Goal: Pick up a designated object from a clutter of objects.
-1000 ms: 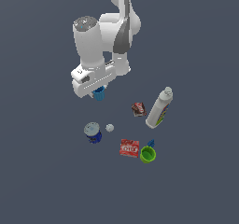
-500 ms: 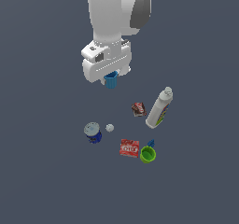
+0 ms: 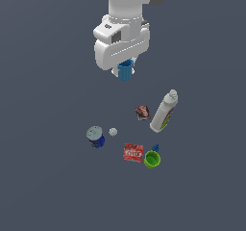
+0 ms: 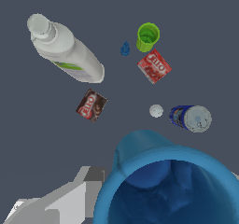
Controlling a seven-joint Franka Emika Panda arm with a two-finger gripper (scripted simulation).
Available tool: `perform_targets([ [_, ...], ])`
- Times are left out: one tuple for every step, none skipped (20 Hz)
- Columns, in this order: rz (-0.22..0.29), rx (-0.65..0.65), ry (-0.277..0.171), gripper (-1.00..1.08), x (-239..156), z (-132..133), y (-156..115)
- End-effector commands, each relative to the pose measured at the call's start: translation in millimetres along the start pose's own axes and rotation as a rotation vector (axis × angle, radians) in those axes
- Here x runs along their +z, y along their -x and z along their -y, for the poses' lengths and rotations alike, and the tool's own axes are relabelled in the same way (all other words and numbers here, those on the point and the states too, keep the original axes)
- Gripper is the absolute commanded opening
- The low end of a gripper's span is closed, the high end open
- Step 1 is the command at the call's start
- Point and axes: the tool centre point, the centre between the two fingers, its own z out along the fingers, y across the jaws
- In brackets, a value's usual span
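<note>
White lettering is printed on the red packet [image 4: 154,66] and on the small brown-red pack [image 4: 91,105], but it is too blurred to be read with certainty. A green label is carried by the white bottle [image 4: 65,48]; no words can be made out.

So the exterior view sits high up and a good way back, angled down at the dark floor, with the arm's white wrist filling the upper middle. The wrist view looks straight down from just behind the blue cup [image 4: 172,181], super close, so the cup's rim fills the foreground. Both catch the white bottle [image 3: 164,110] [image 4: 65,48] and green cup [image 3: 152,159] [image 4: 148,36].
</note>
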Motion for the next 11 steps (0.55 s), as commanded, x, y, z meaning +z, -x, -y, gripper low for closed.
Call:
perform_targets([
  [0.0, 0.001, 0.0, -1.0, -10.1, 3.9, -5.5],
  [0.0, 0.001, 0.0, -1.0, -12.9, 4.8, -6.9],
  [0.0, 0.001, 0.0, -1.0, -15.1, 5.6, -8.3],
  [0.0, 0.001, 0.0, -1.0, -16.8, 6.2, -9.4],
  [0.0, 0.001, 0.0, -1.0, -18.1, 6.6, -10.2],
  [0.0, 0.001, 0.0, -1.0, -18.8, 6.8, -10.8],
  [0.0, 0.001, 0.0, -1.0, -19.1, 6.8, -11.1],
  [0.0, 0.001, 0.0, -1.0, -18.9, 6.5, -11.2],
  [-0.001, 0.002, 0.0, -1.0, -18.3, 5.8, -10.7],
  [-0.001, 0.002, 0.0, -1.0, -17.6, 5.5, -10.4],
  [-0.001, 0.002, 0.0, -1.0, -17.4, 5.3, -10.3],
])
